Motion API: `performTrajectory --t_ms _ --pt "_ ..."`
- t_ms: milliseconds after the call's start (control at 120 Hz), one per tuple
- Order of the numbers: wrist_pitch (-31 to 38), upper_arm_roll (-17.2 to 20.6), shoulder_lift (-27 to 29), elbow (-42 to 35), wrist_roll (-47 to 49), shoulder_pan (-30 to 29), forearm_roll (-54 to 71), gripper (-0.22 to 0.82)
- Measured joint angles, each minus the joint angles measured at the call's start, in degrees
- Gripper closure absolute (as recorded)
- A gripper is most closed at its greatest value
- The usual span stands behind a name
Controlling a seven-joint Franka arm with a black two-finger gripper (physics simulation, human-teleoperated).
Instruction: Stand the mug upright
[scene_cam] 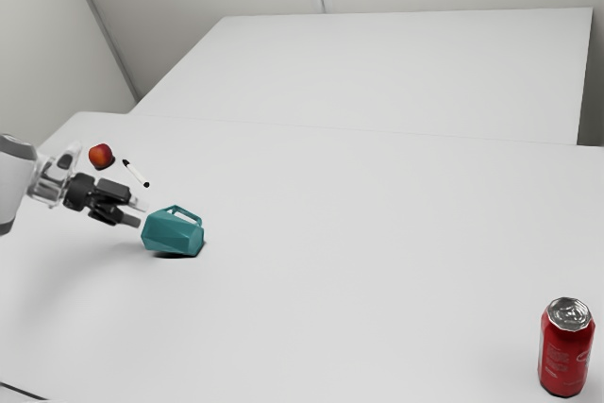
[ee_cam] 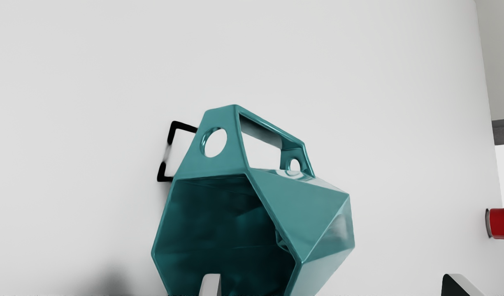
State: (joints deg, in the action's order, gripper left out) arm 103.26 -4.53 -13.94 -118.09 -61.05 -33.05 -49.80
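From where I stand, the teal mug (scene_cam: 172,233) lies tipped over on its side on the white table (scene_cam: 330,261), over toward the exterior view's left. It is a faceted thing, all flat angled planes, with its handle (scene_cam: 187,212) up on the upper side. Its mouth faces the gripper (scene_cam: 140,213), and its base is turned toward the exterior view's right. A dark shadow sits right under it.

The arm (scene_cam: 14,181) reaches in from the exterior view's left, and the gripper is close by the mug's mouth. Its two fingers stand wide apart, with nothing clasped between them. In the wrist view one fingertip (ee_cam: 210,285) overlaps the mug's open mouth, while the other is out past the mug's side. I cannot tell whether that first fingertip is inside the mouth or short of it, nor whether it touches the mug.

Behind the gripper, farther across the table, a red-orange peach (scene_cam: 100,155) rests near a white marker (scene_cam: 137,174) with black ends, the two of them apart. Well away from all this, near the exterior view's right edge and toward the front, a red soda can (scene_cam: 565,356) stands upright, its silver top showing.
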Motion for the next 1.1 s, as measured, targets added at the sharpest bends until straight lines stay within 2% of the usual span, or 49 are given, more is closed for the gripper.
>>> performTrajectory --t_ms 717,783,983,1100 --pt "-5.02 0.22 -5.54 -1.02 -6.85 0.63 -11.74 0.04" --pt "-5.16 0.28 -5.63 -1.02 -7.64 0.68 -11.99 0.12" --pt "-5.55 0.31 -5.52 -0.95 -9.54 0.7 -12.27 0.5" --pt "-5.91 0.31 -5.43 -0.94 -10.35 0.7 -12.31 0.65"
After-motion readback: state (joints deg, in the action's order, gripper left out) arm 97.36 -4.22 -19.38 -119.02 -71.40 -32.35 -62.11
